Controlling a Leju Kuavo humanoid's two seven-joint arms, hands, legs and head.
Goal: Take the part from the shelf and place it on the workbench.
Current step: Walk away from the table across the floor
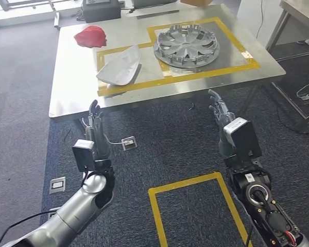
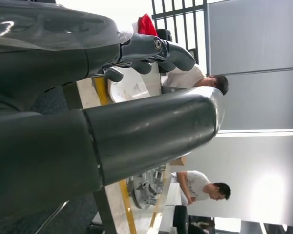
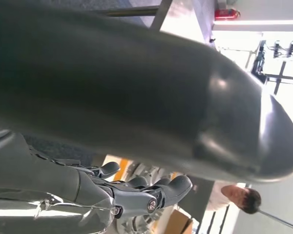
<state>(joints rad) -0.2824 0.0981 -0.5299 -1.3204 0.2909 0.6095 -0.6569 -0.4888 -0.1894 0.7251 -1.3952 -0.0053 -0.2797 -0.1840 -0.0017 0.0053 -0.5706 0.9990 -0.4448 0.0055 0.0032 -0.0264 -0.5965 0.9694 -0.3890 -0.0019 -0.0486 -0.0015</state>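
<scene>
On the metal workbench (image 1: 67, 87) a silver wheel cover (image 1: 186, 46) lies inside a yellow-taped outline. A white curved part (image 1: 120, 67) lies to its left, also within the tape. Both my hands are held up in front of the bench's near edge, with nothing in them. My left hand (image 1: 95, 128) has its fingers straight and apart, below the white part. My right hand (image 1: 220, 116) is likewise stretched out, below the wheel cover. The left wrist view shows the left hand (image 2: 100, 117), the white part (image 2: 128, 87) and the wheel cover (image 2: 147, 187). The right hand (image 3: 137, 146) fills the right wrist view.
A red cloth (image 1: 90, 37) lies at the bench's far left. A yellow tape rectangle (image 1: 191, 206) marks the dark carpet in front of me. Floor sockets (image 1: 57, 184) sit at the left. Two people (image 2: 197, 78) stand beyond the bench. Another table (image 1: 296, 20) stands at right.
</scene>
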